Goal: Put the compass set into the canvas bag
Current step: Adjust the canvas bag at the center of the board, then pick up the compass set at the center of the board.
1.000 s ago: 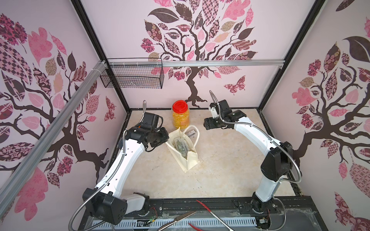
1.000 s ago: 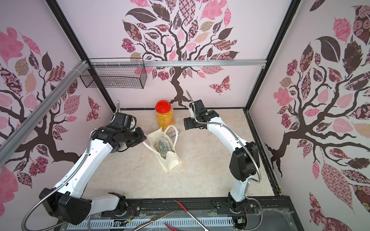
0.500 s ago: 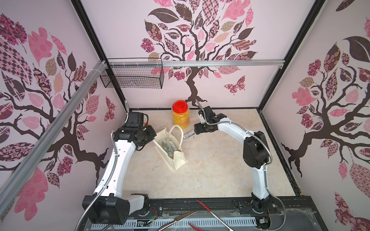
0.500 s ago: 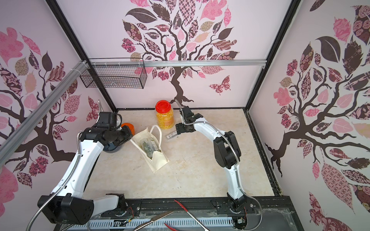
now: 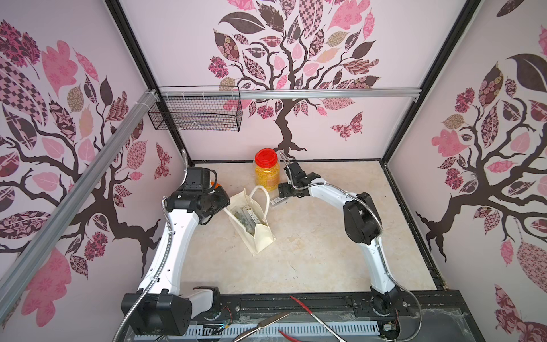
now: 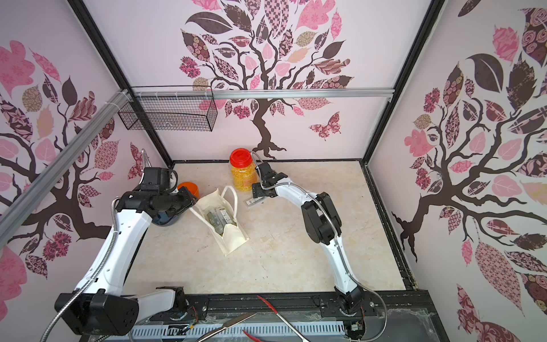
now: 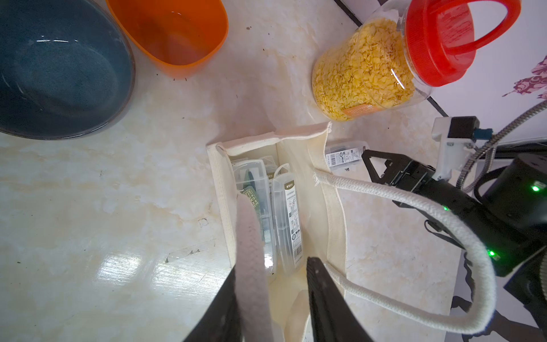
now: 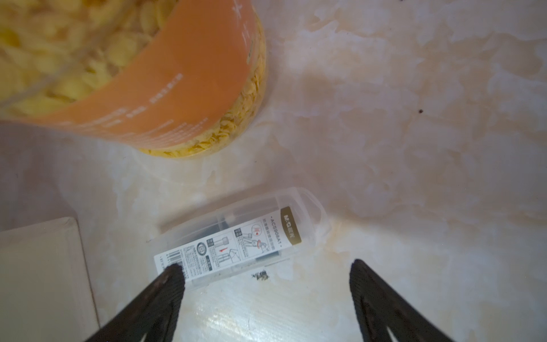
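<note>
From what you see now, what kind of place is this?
Probably a robot test booth: a left arm and a right arm mounted at a marble-look tabletop, tree-decal wall panels around it, a wire basket hung on an aluminium rail.

Finding: compass set (image 8: 242,237) outside canvas bag (image 5: 262,239)

The compass set, a clear plastic case with a white printed label, lies flat on the table (image 5: 310,251), just beside the canvas bag. The bag, cream cloth with two rope handles, stands with its mouth open. Two similar clear cases (image 7: 288,213) lie inside.
</note>
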`<state>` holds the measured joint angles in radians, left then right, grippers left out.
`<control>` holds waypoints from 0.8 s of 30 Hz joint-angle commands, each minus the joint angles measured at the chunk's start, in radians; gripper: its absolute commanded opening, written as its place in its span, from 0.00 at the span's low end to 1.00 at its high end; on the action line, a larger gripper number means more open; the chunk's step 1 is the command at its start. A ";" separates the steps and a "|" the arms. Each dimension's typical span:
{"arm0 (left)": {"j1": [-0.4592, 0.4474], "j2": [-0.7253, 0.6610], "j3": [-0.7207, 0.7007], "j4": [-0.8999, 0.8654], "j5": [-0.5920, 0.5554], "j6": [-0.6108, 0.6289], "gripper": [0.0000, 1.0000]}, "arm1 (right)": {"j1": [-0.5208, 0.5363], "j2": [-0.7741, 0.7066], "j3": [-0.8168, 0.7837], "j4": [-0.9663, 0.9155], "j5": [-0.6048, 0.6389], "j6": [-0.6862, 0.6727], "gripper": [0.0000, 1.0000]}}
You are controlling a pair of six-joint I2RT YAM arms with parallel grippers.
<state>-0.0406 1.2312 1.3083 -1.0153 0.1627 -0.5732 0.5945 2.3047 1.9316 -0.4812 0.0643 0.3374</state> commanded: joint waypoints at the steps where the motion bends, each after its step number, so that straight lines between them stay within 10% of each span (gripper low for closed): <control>1: 0.003 -0.027 -0.036 0.017 0.014 0.020 0.39 | 0.008 0.080 0.089 0.000 0.052 0.063 0.89; 24: 0.004 -0.059 -0.077 0.036 -0.006 0.061 0.40 | 0.027 0.219 0.254 -0.268 0.075 0.042 0.88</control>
<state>-0.0406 1.1938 1.2507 -0.9958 0.1627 -0.5247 0.6144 2.5141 2.1868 -0.6704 0.1345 0.4110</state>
